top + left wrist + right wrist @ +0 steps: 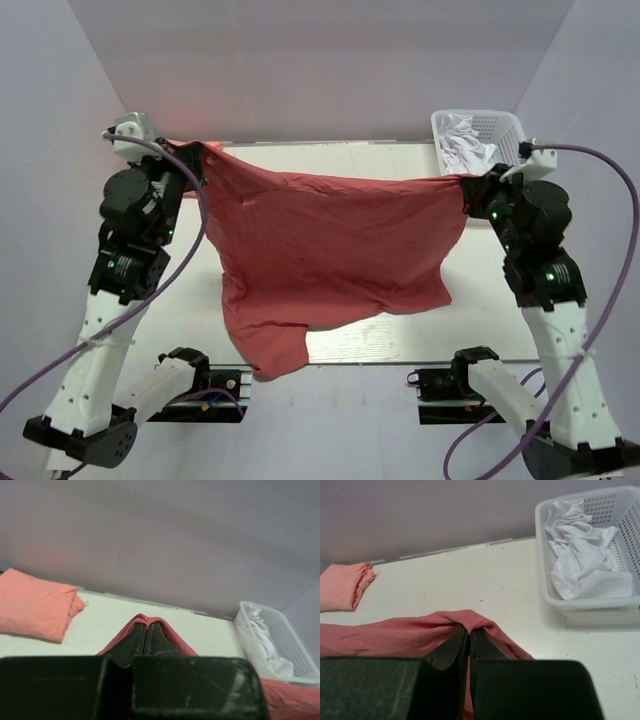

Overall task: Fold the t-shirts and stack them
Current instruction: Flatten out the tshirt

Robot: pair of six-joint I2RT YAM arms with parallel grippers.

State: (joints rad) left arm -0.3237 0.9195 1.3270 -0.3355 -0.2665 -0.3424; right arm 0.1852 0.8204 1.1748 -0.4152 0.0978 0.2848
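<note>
The brick-red t-shirt [335, 250] hangs spread wide above the desk [400, 345], its upper edge pulled between the two arms and sagging a little in the middle. The body of the shirt drapes down toward the near side, creased. One sleeve at its lower left corner reaches the near edge of the desk. Whether the lower hem lies on the surface or hangs just over it cannot be told. The left claw [146, 626] is clenched on one top corner of the shirt, with a small ridge of red cloth peaking over its closed fingertips in the left wrist view. The right claw [469, 631] is clenched on the opposite corner in the same way, and the fabric trails off to the left from its tips. From above, both claws sit raised toward the far end of the desk, the left claw [195, 165] at the left and the right claw [470, 190] at the right. The salmon-pink t-shirt [35, 605] lies folded on the far left of the desk, well apart from the held shirt. At the far right corner stands a white plastic basket [542, 550] with crumpled white cloth [580, 560] inside it.
</note>
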